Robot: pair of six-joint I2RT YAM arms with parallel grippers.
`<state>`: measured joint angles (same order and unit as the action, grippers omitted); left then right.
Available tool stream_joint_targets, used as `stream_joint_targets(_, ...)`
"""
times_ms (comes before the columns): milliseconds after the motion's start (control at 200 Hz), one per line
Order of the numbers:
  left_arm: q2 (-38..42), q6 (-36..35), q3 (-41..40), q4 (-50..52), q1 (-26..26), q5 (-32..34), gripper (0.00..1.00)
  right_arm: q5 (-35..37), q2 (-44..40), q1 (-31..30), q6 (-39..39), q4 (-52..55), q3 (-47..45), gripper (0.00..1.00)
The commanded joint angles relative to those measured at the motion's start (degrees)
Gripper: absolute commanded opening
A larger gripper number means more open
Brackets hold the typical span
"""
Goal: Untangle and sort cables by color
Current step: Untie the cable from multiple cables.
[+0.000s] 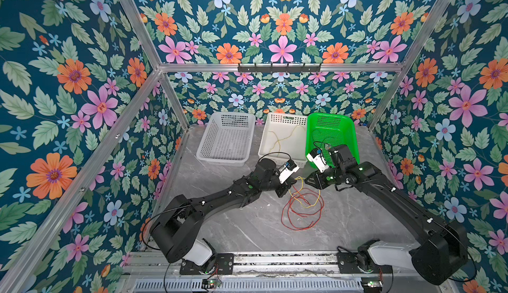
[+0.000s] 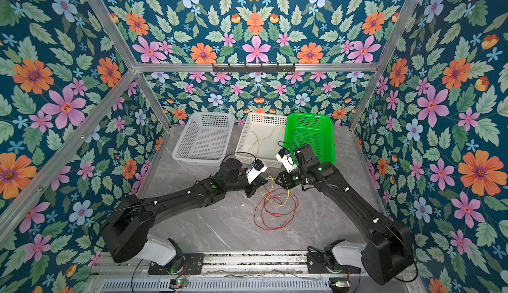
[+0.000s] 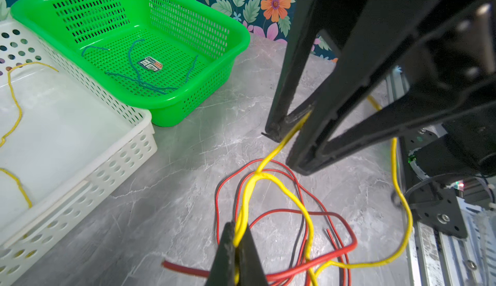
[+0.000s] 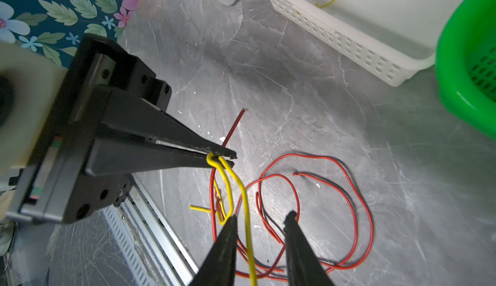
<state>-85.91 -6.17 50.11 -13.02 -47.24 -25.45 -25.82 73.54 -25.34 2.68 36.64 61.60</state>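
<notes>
— Which colours are the cables?
— Red cables (image 3: pixel 185 269), yellow cables (image 3: pixel 248 193), teal cables (image 3: pixel 129 56).
— And the rest?
— The desk (image 1: pixel 233 223) is grey and marble-veined. There's a pale grey basket (image 1: pixel 210 136), a white basket (image 1: pixel 286 118) and a green basket (image 1: pixel 349 135). The walls (image 1: pixel 82 85) are teal with pink and orange flowers.

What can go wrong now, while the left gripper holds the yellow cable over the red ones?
1. The yellow cable crosses the red cables, so lifting it may drag them along or tighten the tangle.
2. The left gripper pinches only a folded loop at its tips; it could slip out.
3. The right gripper, open around the yellow cable, might catch one of the red cables when closing.
</notes>
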Motion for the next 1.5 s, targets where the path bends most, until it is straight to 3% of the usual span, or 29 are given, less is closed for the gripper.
stream_joint_targets(0,0.48,-1.74,0.49,2.27,0.0,-0.69,0.0,-2.45,1.03,-0.04,-1.71,2.1,0.84,0.27)
stream_joint_targets(360,0.67,-2.13,0.7,2.69,0.04,0.09,0.03,-4.41,3.98,-0.81,-2.86,5.11,2.99,0.0)
stream_joint_targets(680,-1.83,-0.87,0.17,-0.08,-0.03,-0.38,0.31,-5.22,-0.38,-1.23,-0.41,4.26,2.74,0.0)
stream_joint_targets(815,-2.85,-0.08,0.22,-1.68,0.04,-0.44,0.35,-6.15,-1.45,-1.29,0.2,4.52,2.56,0.0)
stream_joint_targets(1050,-5.01,1.07,0.01,-4.34,-0.03,-1.19,0.3,-2.88,-4.63,-1.27,2.25,4.31,2.51,0.0)
stream_joint_targets(1200,-7.4,2.27,-0.59,-6.5,0.05,-2.1,0.11,1.75,-7.35,-1.22,4.33,4.28,4.14,0.0)
stream_joint_targets(1391,-8.31,4.37,-2.72,-10.21,-0.02,-2.4,0.0,8.47,-10.02,-1.2,5.73,5.84,6.71,0.0)
stream_joint_targets(1496,-8.57,4.63,-3.98,-11.42,0.12,-0.92,0.0,13.19,-12.17,-1.2,6.95,5.86,7.29,0.0)
